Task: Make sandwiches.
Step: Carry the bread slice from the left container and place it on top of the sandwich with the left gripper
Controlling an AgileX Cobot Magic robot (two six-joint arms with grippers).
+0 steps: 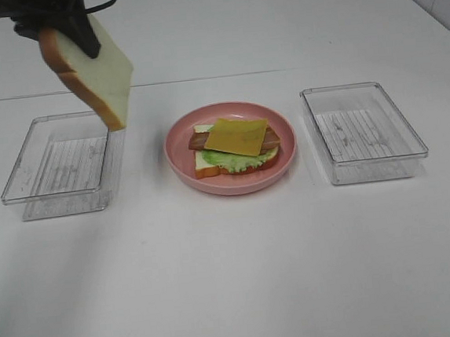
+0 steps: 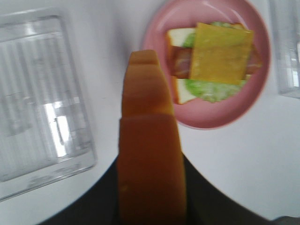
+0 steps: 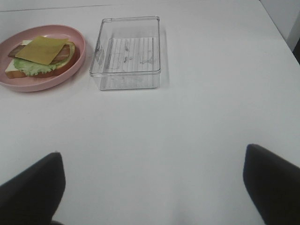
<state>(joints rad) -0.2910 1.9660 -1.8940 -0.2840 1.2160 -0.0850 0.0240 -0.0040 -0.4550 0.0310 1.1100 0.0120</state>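
My left gripper (image 1: 73, 30) is shut on a white bread slice (image 1: 96, 68) with orange-brown crust and holds it tilted, high above the back of the left clear container (image 1: 58, 166). In the left wrist view the slice's crust edge (image 2: 150, 140) fills the middle and hides the fingers. On the pink plate (image 1: 234, 186) lies an open stack: bottom bread slice (image 1: 203, 164), green lettuce (image 1: 240, 164), reddish-brown bacon (image 1: 196, 141) and yellow cheese (image 1: 236, 136) on top. My right gripper (image 3: 152, 187) is open and empty over bare table, right of the plate (image 3: 70, 75).
An empty clear container (image 1: 364, 131) stands right of the plate; it also shows in the right wrist view (image 3: 126, 51). The left clear container (image 2: 37, 98) is empty. The white table (image 1: 235, 278) runs to the front edge.
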